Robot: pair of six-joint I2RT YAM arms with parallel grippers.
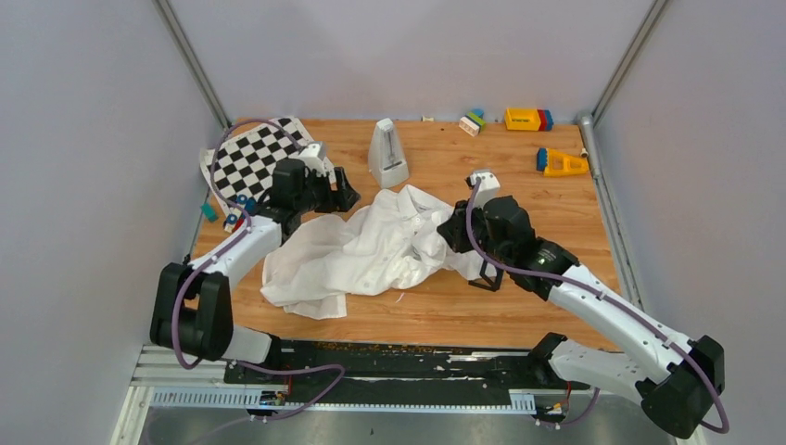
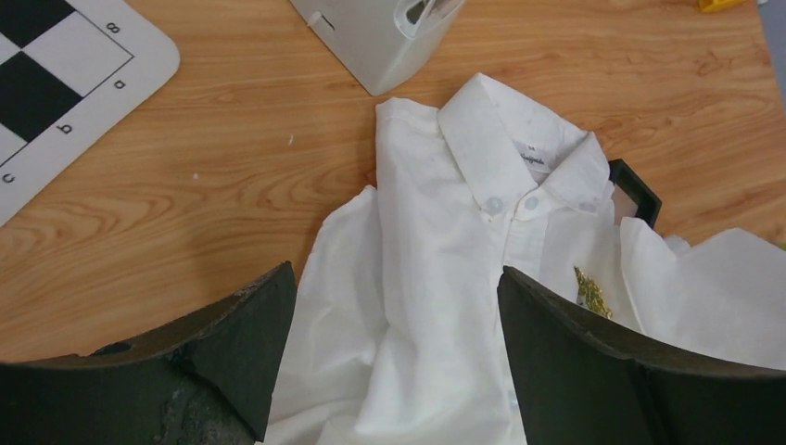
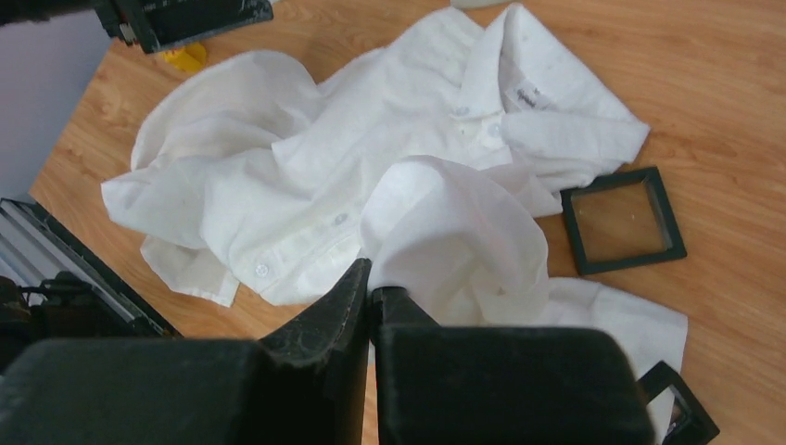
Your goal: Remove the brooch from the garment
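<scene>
The garment (image 1: 361,246) is a white collared shirt lying crumpled mid-table. The brooch (image 2: 589,292) is a tiny gold-green glitter on the cloth below the collar, just past my left gripper's right finger; it does not show in the other views. My left gripper (image 2: 397,273) is open and empty above the shirt's front, and sits at the shirt's left far edge in the top view (image 1: 345,197). My right gripper (image 3: 373,283) is shut on a raised fold of the garment (image 3: 445,222), at the shirt's right side in the top view (image 1: 451,232).
A black square box (image 3: 621,221) lies beside the collar, and another (image 3: 681,408) lies by the shirt's edge. A white wedge-shaped case (image 1: 387,153) stands behind the shirt. The chequered mat (image 1: 250,158) is at the far left. Coloured blocks (image 1: 526,119) lie at the back right.
</scene>
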